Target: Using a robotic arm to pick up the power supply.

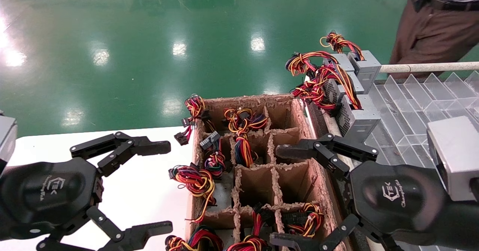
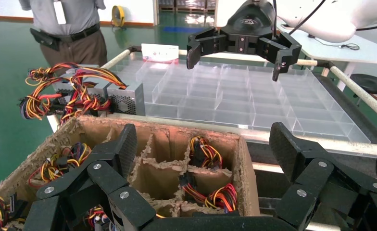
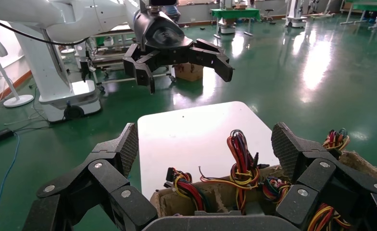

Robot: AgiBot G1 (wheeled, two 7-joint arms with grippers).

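Over the cardboard box (image 1: 299, 116) we are holding our right claw (image 1: 299, 195) wide open and empty, left claw (image 1: 164, 185) likewise over the counter (image 1: 149, 191), power supply (image 1: 355, 118) sitting just beyond on the tray (image 1: 411, 105).

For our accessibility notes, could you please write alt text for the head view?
Two open black grippers, left gripper over a white table and right gripper over a brown cardboard divider box of wire-trailing power supplies. More power supplies stand beside a clear tray.
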